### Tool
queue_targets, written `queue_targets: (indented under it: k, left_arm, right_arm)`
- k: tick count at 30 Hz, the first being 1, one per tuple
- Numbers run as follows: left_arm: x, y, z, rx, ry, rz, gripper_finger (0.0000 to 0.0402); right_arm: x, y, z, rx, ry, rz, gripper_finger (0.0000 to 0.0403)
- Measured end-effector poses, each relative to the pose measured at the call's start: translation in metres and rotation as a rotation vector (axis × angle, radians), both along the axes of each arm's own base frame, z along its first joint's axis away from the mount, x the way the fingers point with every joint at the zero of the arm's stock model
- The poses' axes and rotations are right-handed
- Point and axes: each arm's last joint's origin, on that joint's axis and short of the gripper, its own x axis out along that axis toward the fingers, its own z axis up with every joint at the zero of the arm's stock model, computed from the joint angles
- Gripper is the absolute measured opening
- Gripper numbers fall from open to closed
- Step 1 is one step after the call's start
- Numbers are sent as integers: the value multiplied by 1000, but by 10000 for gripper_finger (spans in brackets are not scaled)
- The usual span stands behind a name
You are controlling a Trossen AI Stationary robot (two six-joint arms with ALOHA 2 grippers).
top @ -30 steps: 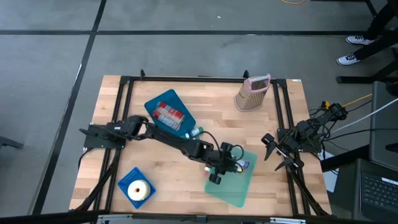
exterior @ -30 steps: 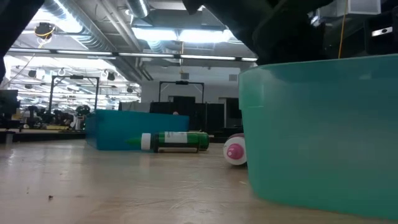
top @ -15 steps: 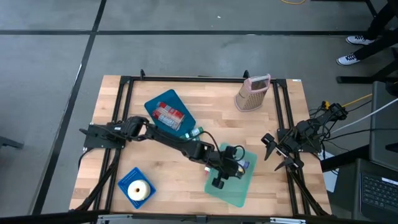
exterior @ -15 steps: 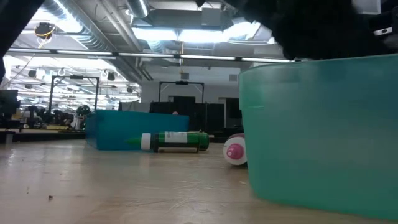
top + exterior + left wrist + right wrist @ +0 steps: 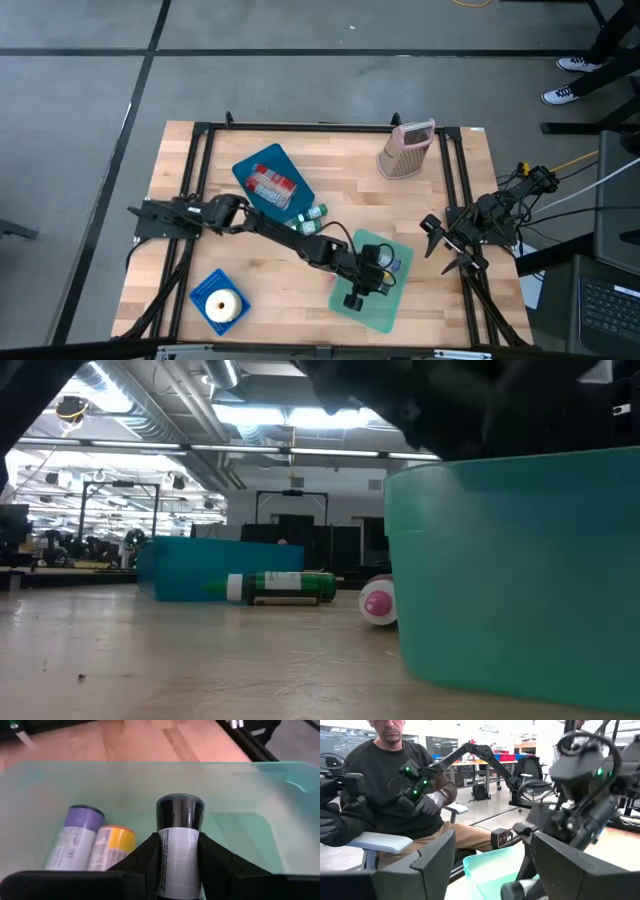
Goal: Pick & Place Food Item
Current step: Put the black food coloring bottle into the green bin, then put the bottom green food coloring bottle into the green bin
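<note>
Risk lies in the release: the left pincer (image 5: 177, 865), clamped on a black-capped bottle (image 5: 179, 845), hangs over the teal bin (image 5: 260, 785); dropped tilted, it could knock the purple-capped bottle (image 5: 75, 837) and yellow-capped bottle (image 5: 111, 847) inside. The right pincer (image 5: 490, 865) waits open at the tabletop's edge.

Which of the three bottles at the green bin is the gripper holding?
The black-capped bottle, clamped in the left gripper; the purple-capped and yellow-capped ones lie in the bin.
</note>
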Motion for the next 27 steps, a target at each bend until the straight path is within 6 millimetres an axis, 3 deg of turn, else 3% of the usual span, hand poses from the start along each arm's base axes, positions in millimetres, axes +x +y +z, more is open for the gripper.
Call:
queue_targets:
  k: [8, 20, 27]
  left_arm:
    - [4, 15, -11, 60, 23, 56, 111]
    - [6, 25, -12, 18, 41, 69, 209]
    - [5, 23, -2, 43, 2, 78, 225]
  right_arm:
    - [0, 0, 0, 2, 2, 1, 254]
    - [0, 0, 0, 2, 2, 1, 254]
    - [0, 0, 0, 3, 2, 1, 254]
